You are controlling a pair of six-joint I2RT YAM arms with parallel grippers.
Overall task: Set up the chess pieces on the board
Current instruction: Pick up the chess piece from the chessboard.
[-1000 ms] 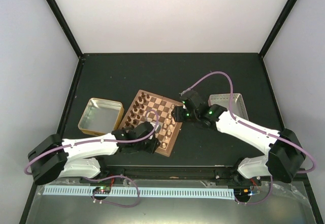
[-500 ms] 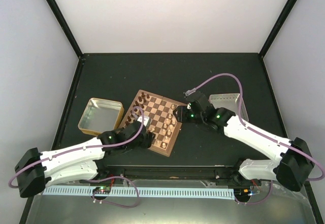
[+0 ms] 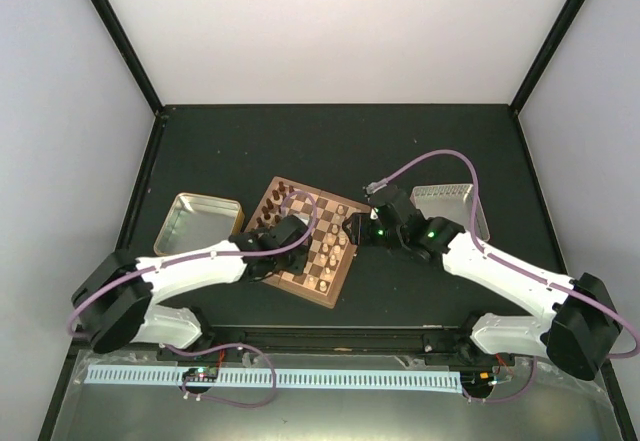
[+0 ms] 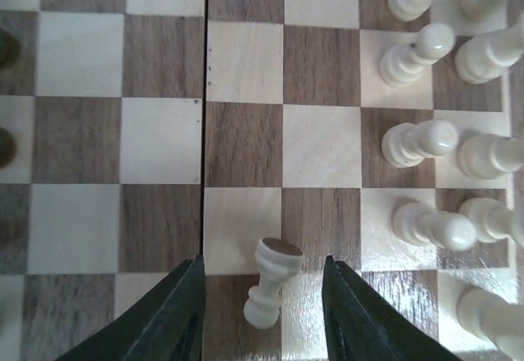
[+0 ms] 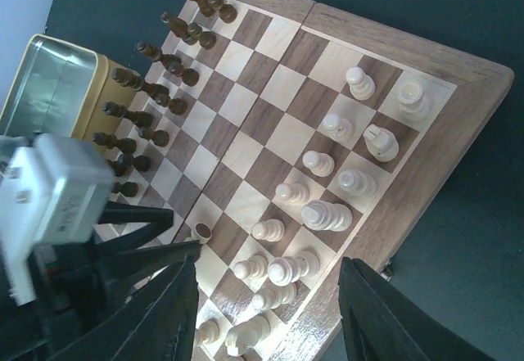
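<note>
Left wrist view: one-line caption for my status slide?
Open left end effector straddles a lone cream chess piece on the board, beside rows of cream chessmen.

Readable text: we find none in any view.
White box (image 5: 53, 189) on the left arm: we see faint grey marks on its face, too small and blurred to read.
Board (image 5: 409, 50): we make out no letters or numbers on its squares or rim.
</note>
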